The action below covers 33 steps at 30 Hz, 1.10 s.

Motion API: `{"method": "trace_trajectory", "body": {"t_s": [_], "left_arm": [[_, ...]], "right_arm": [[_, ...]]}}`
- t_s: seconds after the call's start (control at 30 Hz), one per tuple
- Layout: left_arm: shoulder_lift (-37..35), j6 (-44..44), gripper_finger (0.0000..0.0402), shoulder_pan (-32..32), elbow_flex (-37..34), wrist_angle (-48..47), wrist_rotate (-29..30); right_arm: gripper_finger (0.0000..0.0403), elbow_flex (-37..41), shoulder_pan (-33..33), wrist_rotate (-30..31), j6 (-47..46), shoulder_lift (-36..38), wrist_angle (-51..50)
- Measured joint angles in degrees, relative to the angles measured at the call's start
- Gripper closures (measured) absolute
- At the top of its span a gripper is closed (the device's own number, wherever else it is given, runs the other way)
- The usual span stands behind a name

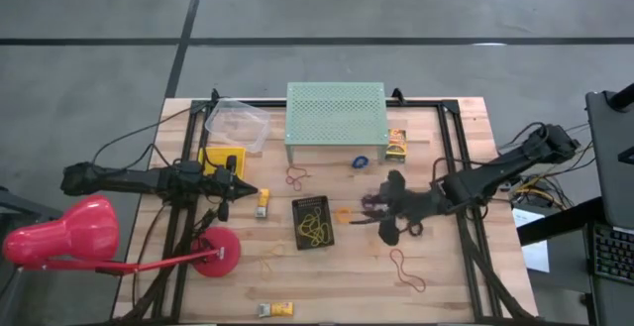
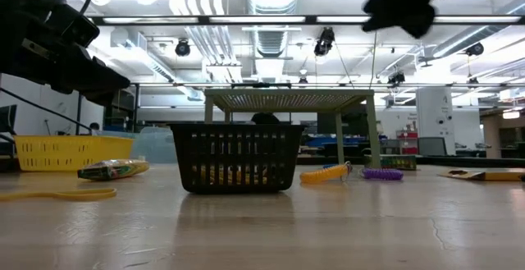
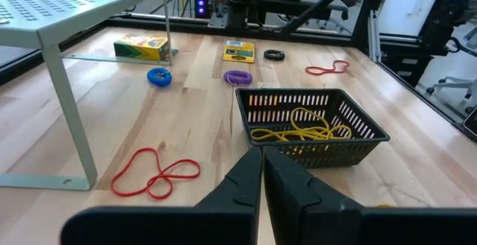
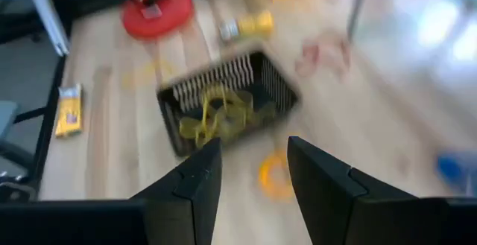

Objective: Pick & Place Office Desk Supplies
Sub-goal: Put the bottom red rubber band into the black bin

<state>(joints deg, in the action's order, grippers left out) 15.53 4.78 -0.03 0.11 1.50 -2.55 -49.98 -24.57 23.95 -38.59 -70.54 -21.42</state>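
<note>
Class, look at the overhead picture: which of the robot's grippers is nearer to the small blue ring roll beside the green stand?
Right. The right gripper hangs just beyond the blue ring roll, toward the table's near edge. The left gripper is farther off, past the black basket.

The wooden table carried a black basket, a green stand, a pink lamp, a clear tub and red rubber bands (lying loose).

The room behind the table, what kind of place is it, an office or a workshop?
Probably a robotics lab or workshop, not an office: the low view shows exposed ceiling ducts and strip lights, and the wooden table sits in a dark metal frame on a bare concrete floor.
</note>
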Motion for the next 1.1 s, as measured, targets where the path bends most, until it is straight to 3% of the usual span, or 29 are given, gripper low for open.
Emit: {"method": "trace_trajectory", "body": {"t_s": [0.23, 0.43, 0.77, 1.1], "left_arm": [[0.0, 0.0, 0.0378, 0.0, 0.0, 0.0, 0.0], [0.0, 0.0, 0.0378, 0.0, 0.0, 0.0, 0.0], [0.0, 0.0, 0.0378, 0.0, 0.0, 0.0, 0.0], [0.0, 0.0, 0.0378, 0.0, 0.0, 0.0, 0.0]], "right_arm": [[0.0255, -9.8, -7.4, -0.7, -28.0, -7.0, -22.4], [0.0255, -18.3, -12.2, -9.6, -44.0, -17.2, -33.2], [0.0255, -27.6, -16.5, -20.4, -54.4, -32.8, -41.6], [0.0255, -25.3, -17.4, -23.8, -61.7, -33.9, -38.5]]}}
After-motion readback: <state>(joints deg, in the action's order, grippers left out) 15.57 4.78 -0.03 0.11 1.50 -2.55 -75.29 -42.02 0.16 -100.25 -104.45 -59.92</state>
